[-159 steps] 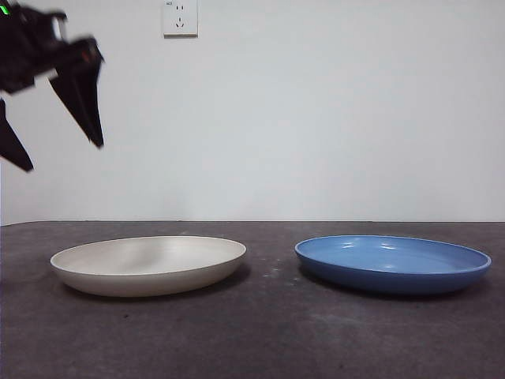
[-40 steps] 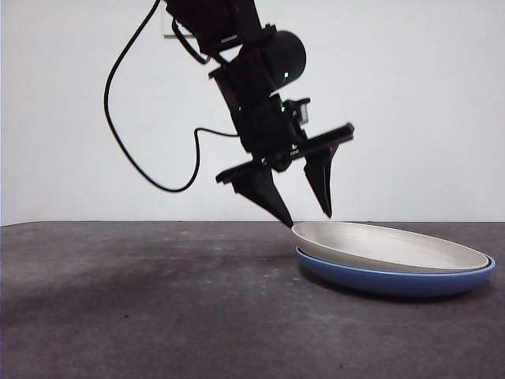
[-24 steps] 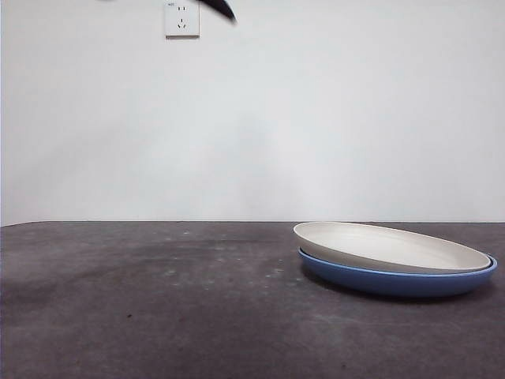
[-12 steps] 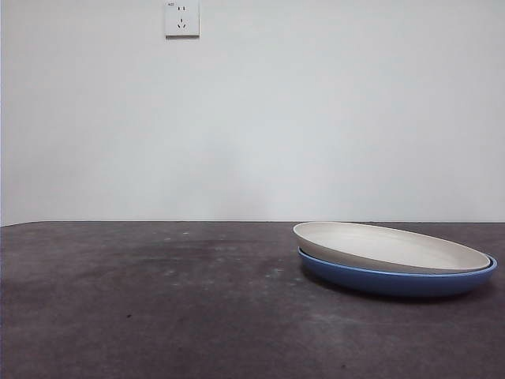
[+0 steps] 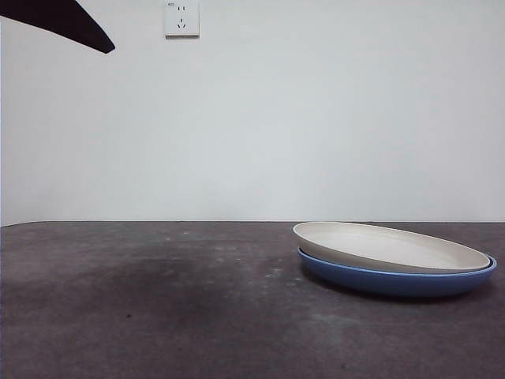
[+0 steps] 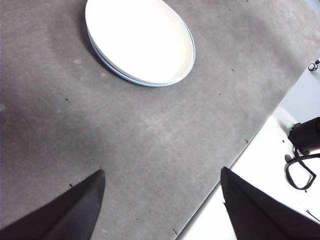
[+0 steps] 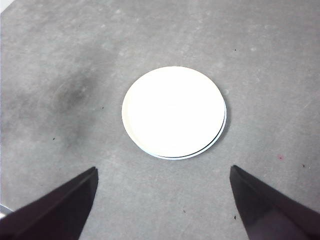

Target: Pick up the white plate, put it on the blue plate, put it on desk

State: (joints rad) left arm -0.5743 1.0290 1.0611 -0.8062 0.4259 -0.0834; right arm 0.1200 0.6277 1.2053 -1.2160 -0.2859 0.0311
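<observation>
- Upper left, front view: I see one black gripper tip point(image 5: 75, 24) high above the dark grey-brown matte tabletop point(image 5: 158, 300); which arm it belongs to is unclear.
- Right: the round cream-white matte plate point(image 5: 390, 246) rests tilted on the glossy round blue plate point(image 5: 394, 281).
- Wrist views: left gripper point(image 6: 162, 197) and right gripper point(image 7: 162, 200) hang spread wide, empty, well above the stack.
</observation>
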